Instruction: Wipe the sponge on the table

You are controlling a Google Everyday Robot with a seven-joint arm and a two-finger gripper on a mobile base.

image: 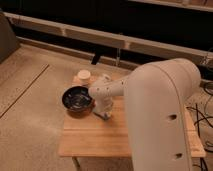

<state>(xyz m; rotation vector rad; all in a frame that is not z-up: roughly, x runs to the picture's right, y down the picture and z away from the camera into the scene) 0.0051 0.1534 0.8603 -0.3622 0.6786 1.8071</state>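
The gripper (103, 113) is down on the desk (95, 142) at frame centre, just right of the dark bowl (77, 98). The sponge (105, 117) shows at its tip; whether it is gripped cannot be told. Judged wiping; the next stroke needs flat, steady pressure.

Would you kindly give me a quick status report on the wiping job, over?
Claw low on table, right beside dark bowl. Sponge not clearly seen, likely beneath claw. Bowl crowds the wiping path; pale cup behind it.

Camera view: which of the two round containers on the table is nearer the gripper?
The dark bowl, beside the gripper down at the table; the pale cup stands farther back.
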